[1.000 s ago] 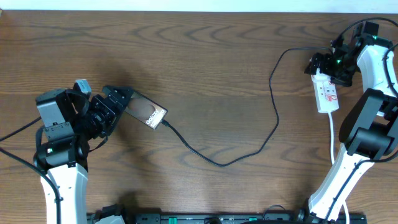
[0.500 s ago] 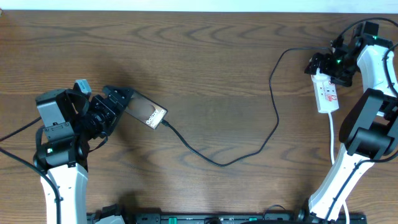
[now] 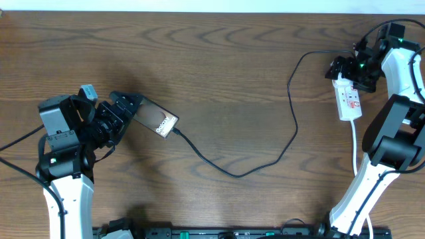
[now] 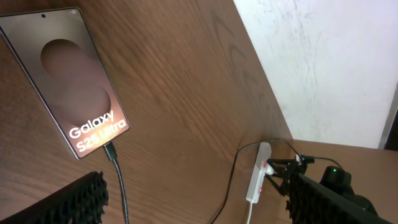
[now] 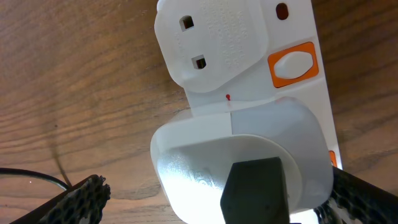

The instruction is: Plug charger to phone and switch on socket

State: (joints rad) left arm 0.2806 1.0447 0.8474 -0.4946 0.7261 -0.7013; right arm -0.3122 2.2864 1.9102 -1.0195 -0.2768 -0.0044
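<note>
A dark brown wood-grain worktop [image 3: 219, 60] fills the overhead view. A plain white wall [image 4: 323, 62], smudged with faint grey marks, meets its far edge. A black rail [image 3: 232, 234] runs along the near edge.

On the left lies the flat rectangular phone [image 3: 157, 120], face up and set at an angle. It has a brownish-bronze face, a dark oval mark and white "Galaxy S25 Ultra" lettering. The long thin black charger cable [image 3: 292, 126] has its small plug tip seated in the phone's right end. From there it sags in a loose curve toward the near side, then climbs to the far right. There it is lost from sight under the right arm.

At the far right lies the narrow white power strip socket [image 3: 348, 99] with red markings. A thicker white cord [image 3: 354, 143] leaves its near end and runs beside the right arm's white body.

The black ribbed left fingers [image 4: 78, 202] stand wide apart high above the phone's left end, holding nothing. The right fingers [image 5: 84, 196] are spread wide on either side of the strip, over a white plug body [image 5: 242, 149] with a black block at its middle. Whether they touch the strip cannot be told. Next to that plug are a three-pin outlet [image 5: 211, 37] and a white switch in an orange frame [image 5: 292, 65]. From above, the right arm hides the strip's far end.
</note>
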